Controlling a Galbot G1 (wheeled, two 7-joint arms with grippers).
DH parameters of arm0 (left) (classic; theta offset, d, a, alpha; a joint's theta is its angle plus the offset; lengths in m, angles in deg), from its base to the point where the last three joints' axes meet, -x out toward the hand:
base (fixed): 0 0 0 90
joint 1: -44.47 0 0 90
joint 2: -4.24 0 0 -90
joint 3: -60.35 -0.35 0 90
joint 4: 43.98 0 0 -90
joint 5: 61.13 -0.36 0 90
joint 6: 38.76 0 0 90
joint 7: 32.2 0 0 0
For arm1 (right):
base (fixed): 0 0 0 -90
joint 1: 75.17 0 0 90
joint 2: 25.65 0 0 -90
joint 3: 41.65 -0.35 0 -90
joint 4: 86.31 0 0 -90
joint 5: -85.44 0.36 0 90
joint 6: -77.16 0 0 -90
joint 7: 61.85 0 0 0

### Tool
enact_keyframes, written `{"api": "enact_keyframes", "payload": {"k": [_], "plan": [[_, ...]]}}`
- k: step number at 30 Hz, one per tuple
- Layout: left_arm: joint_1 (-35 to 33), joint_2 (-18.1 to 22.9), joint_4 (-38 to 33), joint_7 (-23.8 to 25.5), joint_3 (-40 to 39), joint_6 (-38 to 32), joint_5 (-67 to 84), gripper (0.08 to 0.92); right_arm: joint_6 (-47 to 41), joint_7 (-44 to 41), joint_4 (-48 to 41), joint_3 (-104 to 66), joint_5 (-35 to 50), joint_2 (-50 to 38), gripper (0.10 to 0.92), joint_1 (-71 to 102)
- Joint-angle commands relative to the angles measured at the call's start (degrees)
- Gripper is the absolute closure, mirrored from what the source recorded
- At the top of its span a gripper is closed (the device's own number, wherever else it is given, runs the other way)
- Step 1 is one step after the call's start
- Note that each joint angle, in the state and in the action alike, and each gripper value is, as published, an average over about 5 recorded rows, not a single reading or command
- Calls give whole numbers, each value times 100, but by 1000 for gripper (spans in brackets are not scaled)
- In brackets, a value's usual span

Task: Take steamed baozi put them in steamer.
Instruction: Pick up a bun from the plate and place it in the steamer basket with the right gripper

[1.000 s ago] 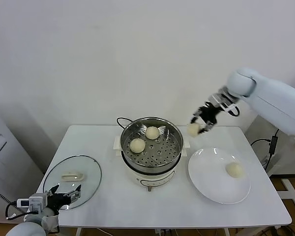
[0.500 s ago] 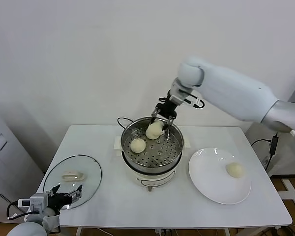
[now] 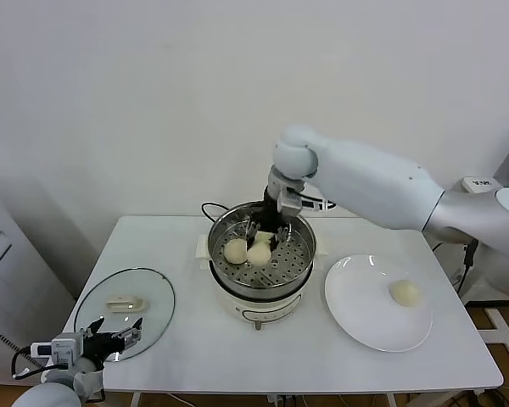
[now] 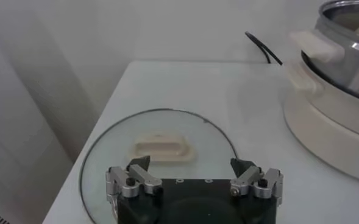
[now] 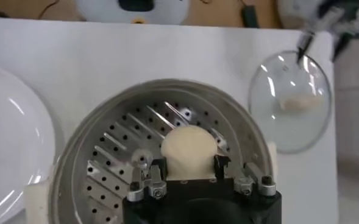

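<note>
Right hand (image 3: 262,240), clamped on a round cream-white dough bun (image 3: 259,253), sits inside the shiny steel steamer pot (image 3: 304,256). Left hand (image 4: 194,180), fingers apart, hovers over the flat glass lid (image 4: 112,146).

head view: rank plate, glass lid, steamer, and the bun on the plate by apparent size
1. Steamer and plate: look alike, not ranking.
2. Glass lid, slightly smaller, though it lies nearer the camera's edge.
3. Bun on the plate, by far the smallest.

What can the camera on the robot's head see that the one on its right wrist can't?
Only the head view shows the bun waiting on the white plate and a second bun in the steamer. Only the right wrist view shows the right claw shut on its bun close up. Both show the steamer's holed tray, the glass lid and the left claw, open.
</note>
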Motion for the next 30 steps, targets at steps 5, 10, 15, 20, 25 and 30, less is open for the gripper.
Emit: {"api": "enact_keyframes", "payload": {"k": [5,10,15,20,25,30], "plan": [[4,6,0,-1,8,-2,4,177,345,-55,222,-129,-998,74,534,635],[8,-3,11,1,12,-6,11,177,370,-45,199,-201,-1141,50,533,807],[18,-5,23,2,17,-9,17,177,370,3,181,-261,-1182,49,527,884],[17,-5,37,4,23,-13,19,177,360,48,194,-297,-1193,62,467,886],[10,-3,39,6,34,-17,22,177,365,61,165,-406,-1194,26,330,766],[12,-2,35,4,44,-14,22,177,298,22,-55,-740,-1085,-62,223,439]]}}
